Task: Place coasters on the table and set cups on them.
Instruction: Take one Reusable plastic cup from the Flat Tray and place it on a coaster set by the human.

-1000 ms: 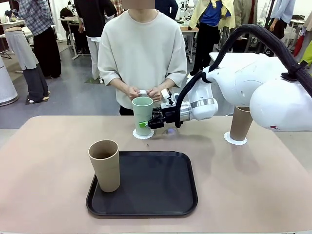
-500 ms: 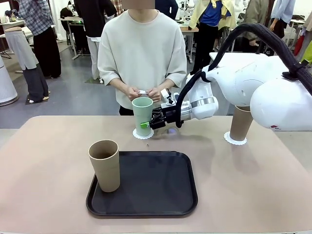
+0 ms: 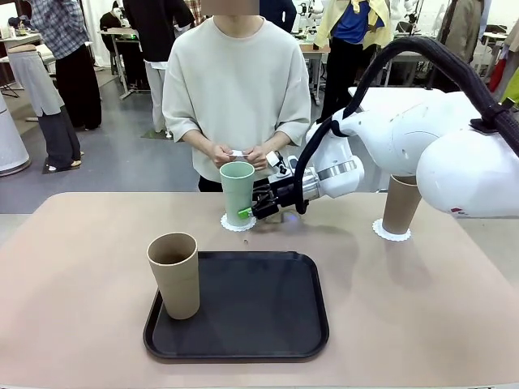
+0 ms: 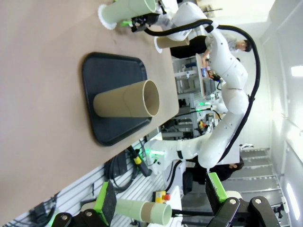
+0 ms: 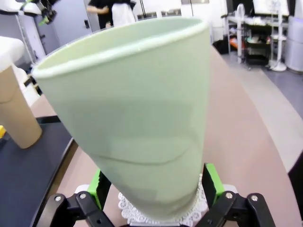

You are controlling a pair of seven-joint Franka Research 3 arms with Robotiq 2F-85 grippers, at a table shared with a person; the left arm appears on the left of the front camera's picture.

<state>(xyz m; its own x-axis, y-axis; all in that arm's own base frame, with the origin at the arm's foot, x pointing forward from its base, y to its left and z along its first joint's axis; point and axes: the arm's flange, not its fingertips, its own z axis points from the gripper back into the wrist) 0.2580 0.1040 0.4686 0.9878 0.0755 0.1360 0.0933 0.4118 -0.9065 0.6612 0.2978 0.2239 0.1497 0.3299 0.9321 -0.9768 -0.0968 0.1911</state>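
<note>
A mint green cup (image 3: 237, 191) stands upright on a white lacy coaster (image 3: 238, 224) at the table's (image 3: 81, 267) far middle. My right gripper (image 3: 246, 212) is open, its green pads (image 5: 211, 182) standing either side of the cup's (image 5: 128, 109) base above the coaster (image 5: 161, 213). One tan cup (image 3: 401, 204) rests on a coaster (image 3: 391, 232) at the far right. Another tan cup (image 3: 173, 275) stands on the black tray (image 3: 259, 316). My left gripper (image 4: 160, 196) is open, holds nothing, and is far from the tray (image 4: 111, 71).
The person stands at the far edge behind the mint cup, both hands (image 3: 237, 154) together holding something small and white. The tray sits in the near middle. Bare tabletop lies to the left and right of it.
My right gripper has opened and let go of the mint cup, easing back slightly to the right. The cup stays upright on its coaster.
</note>
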